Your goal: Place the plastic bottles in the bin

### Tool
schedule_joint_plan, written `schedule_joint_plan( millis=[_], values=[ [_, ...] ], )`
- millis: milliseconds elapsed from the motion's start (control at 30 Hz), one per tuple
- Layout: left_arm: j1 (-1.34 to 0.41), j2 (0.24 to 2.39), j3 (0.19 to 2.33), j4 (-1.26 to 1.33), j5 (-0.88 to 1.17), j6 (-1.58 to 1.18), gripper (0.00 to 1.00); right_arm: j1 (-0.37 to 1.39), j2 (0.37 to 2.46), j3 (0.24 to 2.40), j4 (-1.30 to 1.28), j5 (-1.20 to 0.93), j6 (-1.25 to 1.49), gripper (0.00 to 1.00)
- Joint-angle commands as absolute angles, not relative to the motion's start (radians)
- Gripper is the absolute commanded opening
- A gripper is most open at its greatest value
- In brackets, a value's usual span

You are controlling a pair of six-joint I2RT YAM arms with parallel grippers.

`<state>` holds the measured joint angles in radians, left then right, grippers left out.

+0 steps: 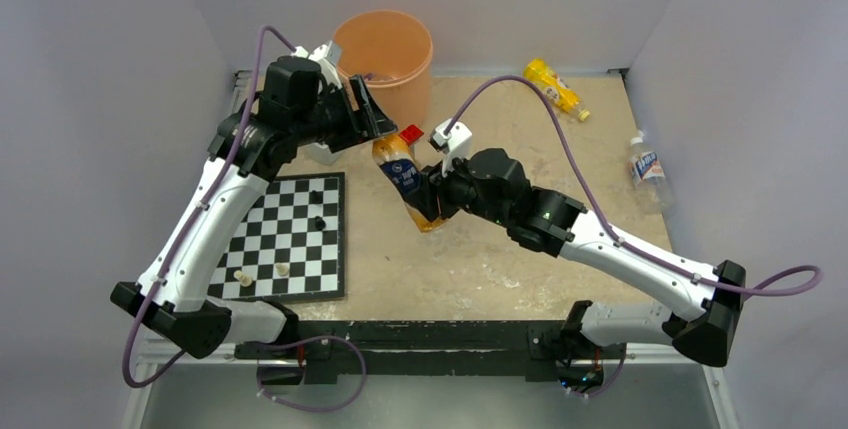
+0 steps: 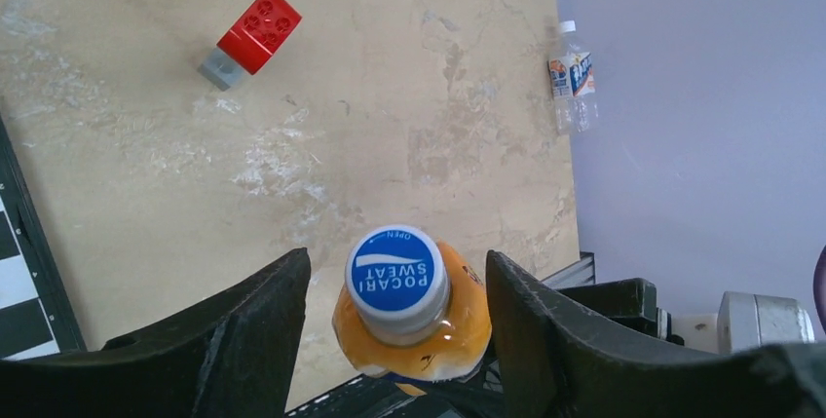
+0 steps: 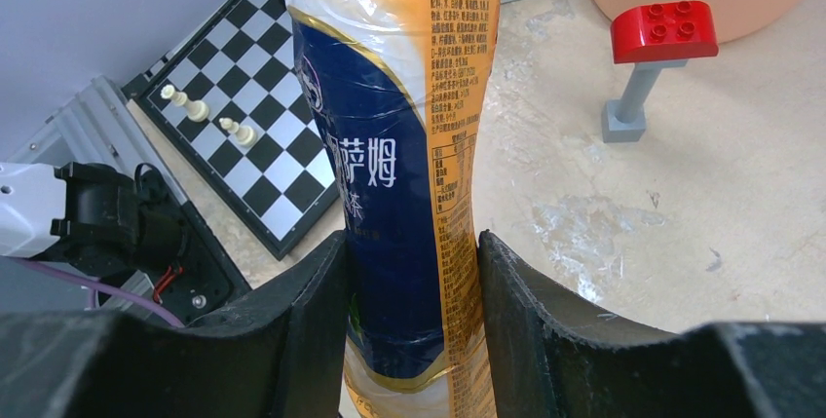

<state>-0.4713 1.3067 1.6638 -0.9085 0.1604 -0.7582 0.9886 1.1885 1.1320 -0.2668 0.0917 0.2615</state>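
Currently the right fingers (image 3: 312, 330) clamp the lower body of the orange drink bottle (image 1: 405, 181), holding it tilted above the desk (image 1: 480, 269), just in front of the orange bin (image 1: 405, 74). The left fingers (image 2: 253, 330) stand wide apart on either side of its blue Pocari Sweat cap (image 2: 397, 277), not touching it. A yellow bottle (image 1: 555, 87) and a clear bottle (image 1: 647, 169) lie on the desk's right side.

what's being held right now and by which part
The right gripper holds the orange bottle by its lower body, clamped from both sides. The left gripper is open around the cap, with gaps on either side, not gripping.
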Motion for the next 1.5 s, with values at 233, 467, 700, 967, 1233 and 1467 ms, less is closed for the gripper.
schedule_joint_plan(
  millis=[233,467,700,967,1233,1467],
  values=[
    [-0.468,1.298,1.588,-0.745,0.209,-0.799,0.00,1.002,1.171,1.138,-0.246,0.165,0.294,0.84],
    [-0.465,1.298,1.672,-0.794,-0.019,-0.685,0.00,1.002,1.134,1.167,-0.292,0.317,0.382,0.93],
    [-0.460,1.430,2.028,-0.858,-0.156,-0.535,0.00,1.002,0.958,1.129,-0.275,0.391,0.421,0.95],
    [-0.446,1.559,2.242,-0.611,-0.333,-0.393,0.00,1.002,0.858,1.121,-0.379,0.621,0.504,0.97],
    [-0.426,1.735,2.237,-0.243,-0.434,-0.257,0.00,1.002,0.832,1.126,-0.558,0.672,0.597,0.98],
    [-0.357,1.882,2.188,-0.116,-0.399,-0.290,0.00,1.002,0.815,1.121,-0.685,0.719,0.674,0.98]
  ],
)
